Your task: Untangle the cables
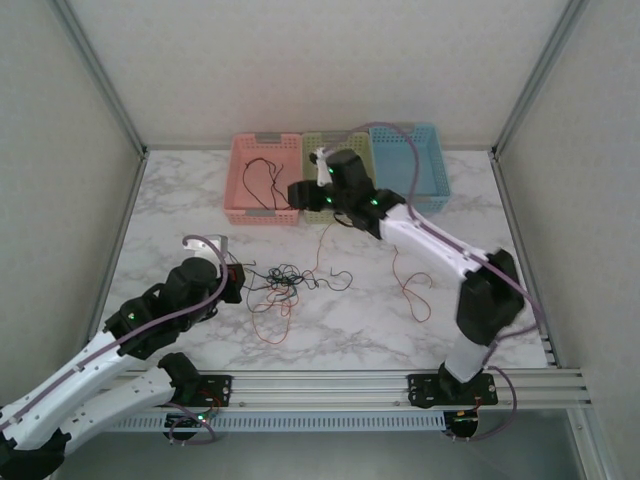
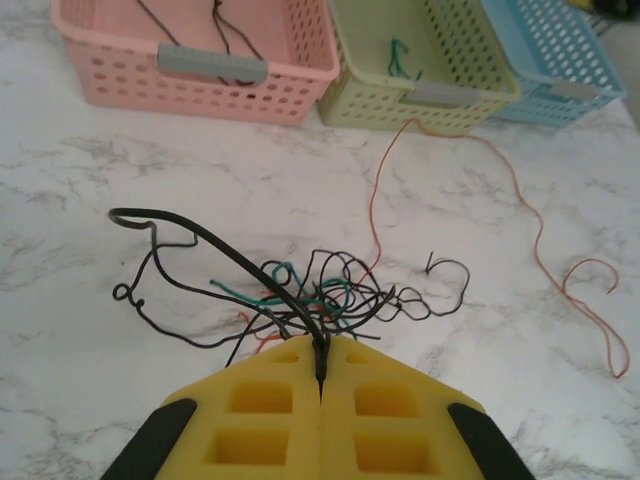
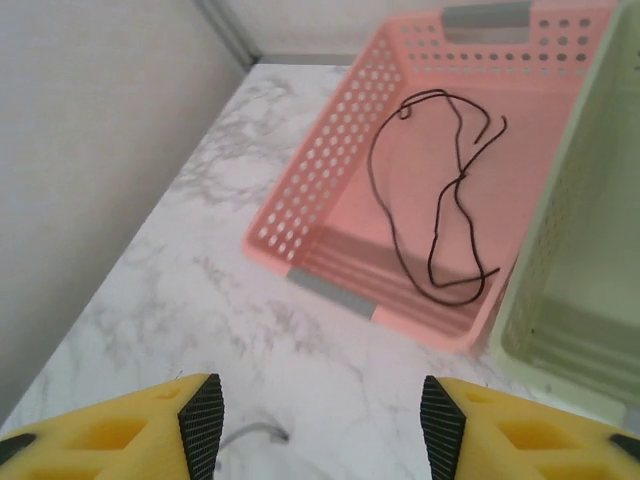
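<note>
The cables [image 2: 325,290] lie as a tangle of thin black, green and red wires on the marble table, seen from above at the cables [image 1: 285,285]. My left gripper [image 2: 322,352] is shut on one black cable, which arcs up and left from its yellow jaws; in the top view the left gripper [image 1: 238,280] sits at the tangle's left edge. A long orange cable [image 2: 520,200] trails right, away from the tangle. My right gripper [image 3: 320,420] is open with nothing between its fingers, hovering by the pink basket's front; the top view has the right gripper [image 1: 303,197] there too.
Three baskets stand in a row at the back: pink basket [image 1: 265,178] with a black cable [image 3: 440,200] inside, green basket [image 2: 420,95] with a green cable [image 2: 400,58], and blue basket [image 1: 415,165]. Frame posts and walls enclose the table.
</note>
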You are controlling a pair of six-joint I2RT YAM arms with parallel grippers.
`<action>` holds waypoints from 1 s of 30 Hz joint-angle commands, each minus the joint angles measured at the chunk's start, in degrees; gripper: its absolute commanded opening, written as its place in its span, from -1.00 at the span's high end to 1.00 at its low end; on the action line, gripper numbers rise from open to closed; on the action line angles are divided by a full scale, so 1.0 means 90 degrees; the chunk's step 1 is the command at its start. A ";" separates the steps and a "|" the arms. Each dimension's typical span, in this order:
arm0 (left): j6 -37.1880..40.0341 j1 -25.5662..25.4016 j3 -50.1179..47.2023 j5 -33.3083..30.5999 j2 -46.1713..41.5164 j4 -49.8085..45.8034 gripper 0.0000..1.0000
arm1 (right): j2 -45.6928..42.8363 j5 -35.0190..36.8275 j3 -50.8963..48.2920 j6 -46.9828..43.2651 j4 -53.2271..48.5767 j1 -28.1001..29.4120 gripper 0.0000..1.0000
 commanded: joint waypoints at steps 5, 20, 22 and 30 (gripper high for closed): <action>0.0310 0.0070 0.0704 -0.0007 0.0053 -0.0388 1.00 | -0.1171 -0.0937 -0.2216 -0.1493 0.0547 0.0010 -0.18; 0.0577 0.0071 0.1672 0.0053 -0.0043 -0.0992 1.00 | 0.0311 0.0722 -0.2083 0.1105 0.0243 -0.0369 -0.21; 0.0560 0.0071 0.1614 0.0053 -0.0084 -0.0972 1.00 | 0.0489 0.1075 -0.2129 0.1397 0.0646 -0.0283 -0.20; 0.0514 0.0067 0.1505 0.0054 -0.0084 -0.0972 1.00 | 0.1303 0.1895 -0.2027 0.2520 0.1799 -0.0033 -0.15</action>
